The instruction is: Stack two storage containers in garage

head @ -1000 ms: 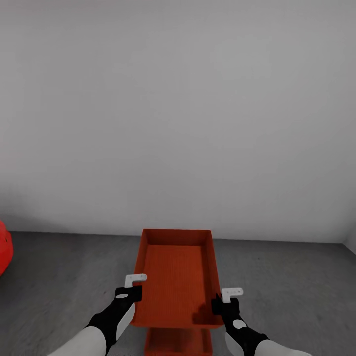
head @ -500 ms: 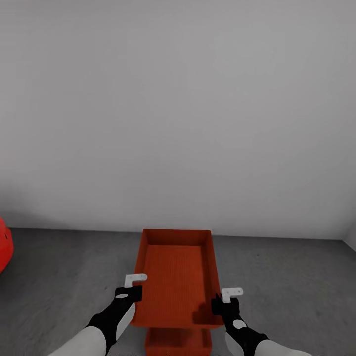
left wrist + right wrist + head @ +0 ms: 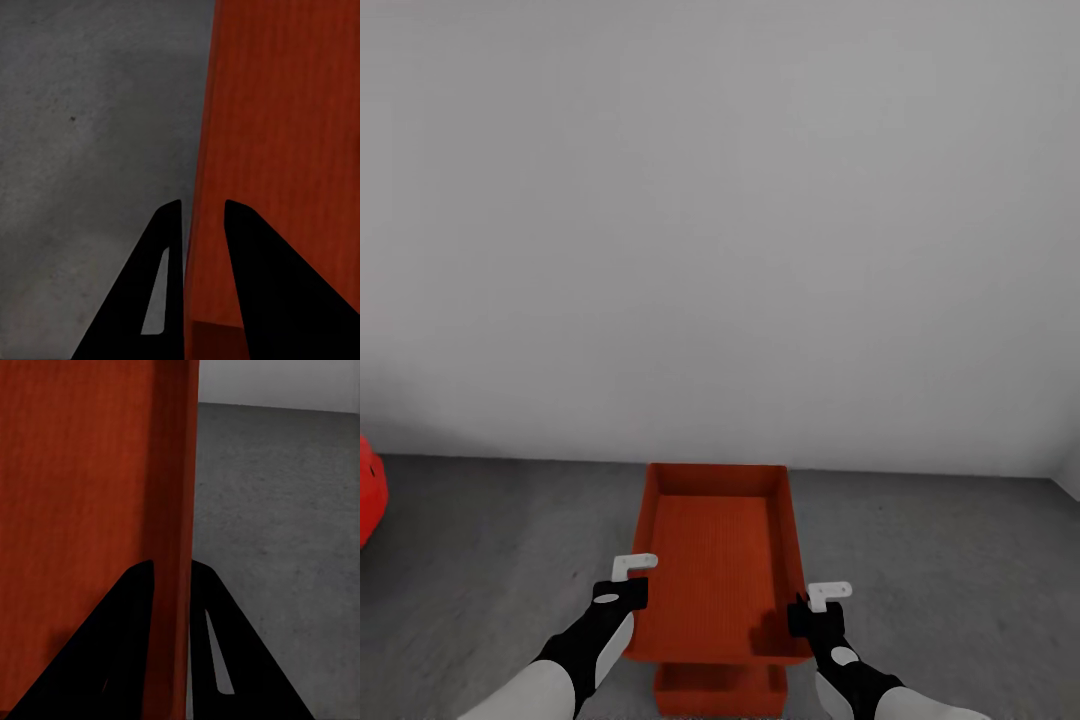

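You are facing a plain white wall (image 3: 720, 200) in the garage, with dark grey concrete floor (image 3: 940, 560) running under it and a bit of the red car (image 3: 368, 490) poking in at the far left of the head view. You are holding the upper tray (image 3: 715, 560) level between both arms, each side gripping one long wall near its close end. Left gripper (image 3: 196, 217) is straddling the thin left wall, one finger outside and one inside, clamped on it as far as the wrist view is showing. Right gripper (image 3: 171, 574) is doing the same on the right wall, fingers pressed to either side of it. The lower tray (image 3: 720, 690) is sitting on the floor right below, mostly hidden, just its near end peeking out under the held one. Both trays are showing empty where visible; nothing is lying on the ribbed bottom of the upper one. Step in hand looks like the stacking, so the task is nearly done. The next move is calling for lining the held tray up squarely over the lower one, easing it straight down until it seats, then spreading both sets of fingers. How far the two trays are apart I can't tell.
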Robot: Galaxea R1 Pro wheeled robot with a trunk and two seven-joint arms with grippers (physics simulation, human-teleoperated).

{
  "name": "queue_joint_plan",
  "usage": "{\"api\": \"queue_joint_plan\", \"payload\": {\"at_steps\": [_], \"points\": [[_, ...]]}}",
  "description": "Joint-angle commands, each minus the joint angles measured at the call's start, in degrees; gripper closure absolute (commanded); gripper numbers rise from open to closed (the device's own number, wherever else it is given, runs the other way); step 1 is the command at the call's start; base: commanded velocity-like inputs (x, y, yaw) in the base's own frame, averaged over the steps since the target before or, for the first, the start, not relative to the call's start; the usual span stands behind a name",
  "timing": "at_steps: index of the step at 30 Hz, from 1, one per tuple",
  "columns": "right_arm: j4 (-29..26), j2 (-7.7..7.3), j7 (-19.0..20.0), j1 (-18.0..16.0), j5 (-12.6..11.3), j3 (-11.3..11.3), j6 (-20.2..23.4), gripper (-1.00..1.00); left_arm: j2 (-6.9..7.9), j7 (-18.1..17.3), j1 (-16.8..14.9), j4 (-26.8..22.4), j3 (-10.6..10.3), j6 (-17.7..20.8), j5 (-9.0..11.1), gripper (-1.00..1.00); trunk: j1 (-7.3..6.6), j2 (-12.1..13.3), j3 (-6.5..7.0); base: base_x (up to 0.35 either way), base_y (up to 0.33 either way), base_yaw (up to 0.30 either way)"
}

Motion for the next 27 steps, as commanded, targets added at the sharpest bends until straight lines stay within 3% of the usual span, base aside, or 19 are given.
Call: {"api": "queue_joint_plan", "payload": {"at_steps": [1,27], "points": [[0.3,0.01,-0.5,0.0,-1.8,-0.9,-0.4,1.0,0.0,0.7,0.0,-0.6,0.4,0.4,-0.2,1.0,0.01,-0.1,-0.17,0.0,0.0,0.0],[0.3,0.01,-0.5,0.0,-1.8,-0.9,-0.4,1.0,0.01,0.7,0.0,-0.7,0.4,0.4,-0.1,1.0,0.01,-0.1,-2.53,0.0,0.0,0.0]]}}
